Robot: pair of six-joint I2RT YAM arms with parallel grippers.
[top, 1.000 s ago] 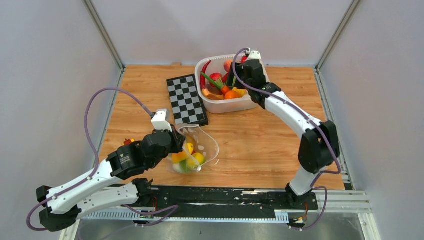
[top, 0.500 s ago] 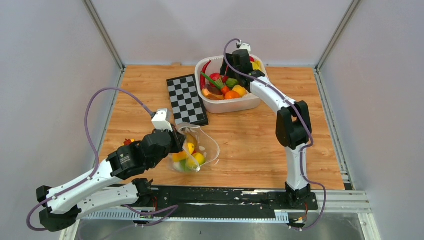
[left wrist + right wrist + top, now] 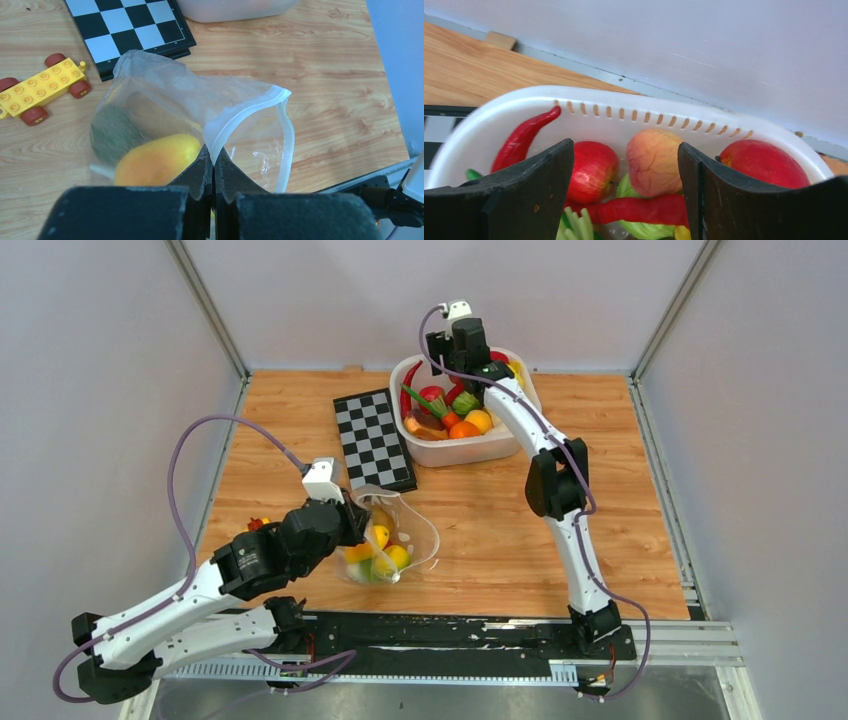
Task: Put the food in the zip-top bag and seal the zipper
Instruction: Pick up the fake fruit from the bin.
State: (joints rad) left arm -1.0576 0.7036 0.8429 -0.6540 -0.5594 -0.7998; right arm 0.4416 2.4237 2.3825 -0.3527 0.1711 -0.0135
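While the left fingers (image 3: 202, 172) are clenched on the rim of the zip-top bag (image 3: 165, 95), nipping the film right at the zipper (image 3: 250, 112) and holding the mouth agape, the right fingers (image 3: 544, 190) stand released over the white tub (image 3: 624, 107) at the far side of the tabletop (image 3: 500, 520).

Location of the bag: lying on the tabletop at the near left, just in front of the chessboard (image 3: 372, 438), with a yellow toy brick car (image 3: 42, 87) beside it. Through the film an orange-yellow fruit (image 3: 157, 160) and a dark green piece (image 3: 112, 132) are visible inside. The zipper is unsealed.

Location of the remaining food: in the tub. A peach-coloured fruit (image 3: 654, 160) sits squarely between the spread right fingers. A red apple (image 3: 591, 170) is partly hidden by one finger, a second red fruit (image 3: 764, 162) lies off to the side, and a red chilli (image 3: 524, 135) rests along the tub wall. Another red chilli lies just below the peach, touching it.

Assessment: the step in hand is fetching the next piece; loading appears partly done, sealing not begun. The next move calls for lowering the right fingers astride the peach and closing without snagging the chilli beneath. The glossy, rounded surface may slip under an off-centre grasp.
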